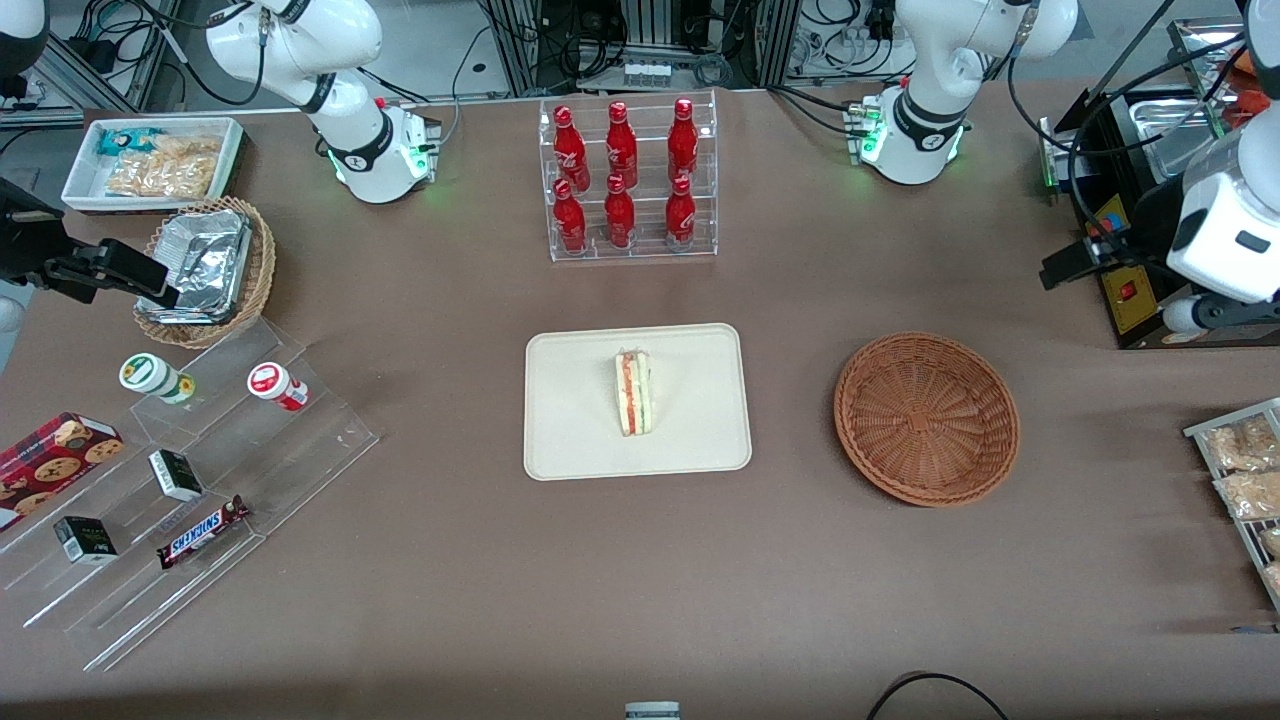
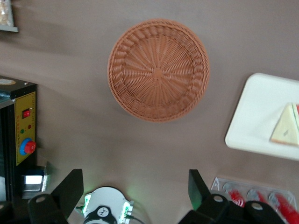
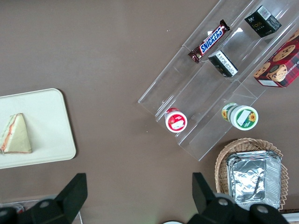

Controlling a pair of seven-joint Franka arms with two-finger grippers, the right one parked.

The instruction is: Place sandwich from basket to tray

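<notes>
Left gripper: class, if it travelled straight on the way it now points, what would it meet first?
The left gripper, fingers open, hangs high above the table pointing down. Its line probably ends on bare tablecloth just beside the empty basket, though depth is uncertain.

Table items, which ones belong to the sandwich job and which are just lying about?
Part of the job:
- sandwich, lying on the tray
- basket, nothing in it
- gripper, open, raised over the table near the basket

Just lying about:
- red bottles in their clear rack
- foil containers in a tan basket
- Snickers bar
- white bin of snacks
</notes>
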